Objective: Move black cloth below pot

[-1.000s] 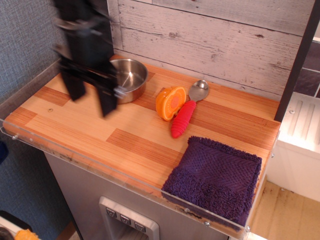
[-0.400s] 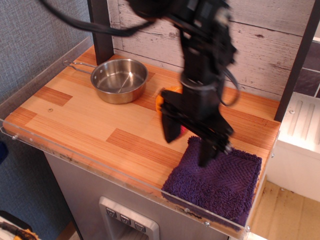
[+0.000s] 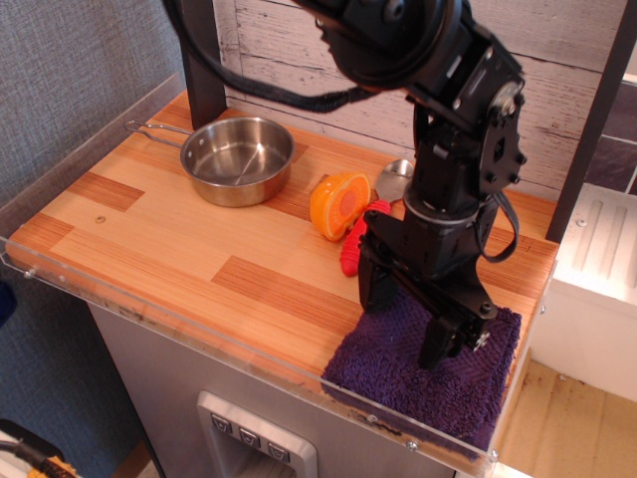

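Observation:
The black cloth (image 3: 398,373), dark purple and ribbed, lies flat at the front right corner of the wooden counter. The pot (image 3: 239,159), a small shiny steel pan with a thin wire handle, stands at the back left. My gripper (image 3: 406,324) is open and hangs right over the cloth, its two black fingers spread above the cloth's middle and far part, close to or touching it. The arm hides the cloth's far edge.
An orange half-fruit toy (image 3: 338,204) and a steel spoon with a red handle (image 3: 356,244) lie mid-counter, partly behind the arm. A clear plastic rim (image 3: 159,324) runs along the counter's front and right edges. A plank wall stands behind.
The arm swept from over the pot at back left across to the right, then came down and forward over the cloth. The cloth and pot have not moved.

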`<state>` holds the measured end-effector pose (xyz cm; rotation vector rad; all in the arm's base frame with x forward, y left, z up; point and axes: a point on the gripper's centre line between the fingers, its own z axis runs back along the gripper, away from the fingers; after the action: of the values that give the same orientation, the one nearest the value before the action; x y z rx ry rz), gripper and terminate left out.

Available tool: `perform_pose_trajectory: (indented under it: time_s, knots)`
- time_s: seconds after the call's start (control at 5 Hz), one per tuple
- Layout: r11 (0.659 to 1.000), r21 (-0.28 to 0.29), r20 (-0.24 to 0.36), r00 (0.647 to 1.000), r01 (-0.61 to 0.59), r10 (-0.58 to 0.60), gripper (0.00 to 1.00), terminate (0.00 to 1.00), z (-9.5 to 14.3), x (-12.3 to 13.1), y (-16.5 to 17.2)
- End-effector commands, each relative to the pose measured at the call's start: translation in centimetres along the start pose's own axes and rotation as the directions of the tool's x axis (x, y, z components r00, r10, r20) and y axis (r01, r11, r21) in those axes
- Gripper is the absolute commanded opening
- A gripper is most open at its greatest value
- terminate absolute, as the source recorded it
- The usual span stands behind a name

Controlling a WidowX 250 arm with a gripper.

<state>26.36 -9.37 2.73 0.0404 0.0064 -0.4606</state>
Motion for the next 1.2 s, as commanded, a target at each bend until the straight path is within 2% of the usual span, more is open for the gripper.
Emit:
perform_pose_trajectory:
  time_s: [0.0,0.2,0.4,0.6,0.8,1.0]
  knots:
    - [0.999,-0.005,0.076,0.996,0.038,-0.037,1.0,0.0,-1.8,-0.8,-0.6]
    - [0.997,0.025,0.075,0.994,0.073,-0.075,1.0,0.0,-2.5,-1.6,-0.1]
    - [0.993,0.037,0.044,0.993,0.11,-0.112,1.0,0.0,-2.9,-3.0,0.4]
    - [0.99,0.039,0.042,0.989,0.139,-0.14,1.0,0.0,-2.5,-4.2,1.8]
    - [0.983,0.043,0.039,0.982,0.181,-0.183,1.0,0.0,-2.5,-5.7,4.8]
    - [0.982,0.016,0.059,0.981,0.187,-0.187,1.0,0.0,-2.2,-7.1,8.9]
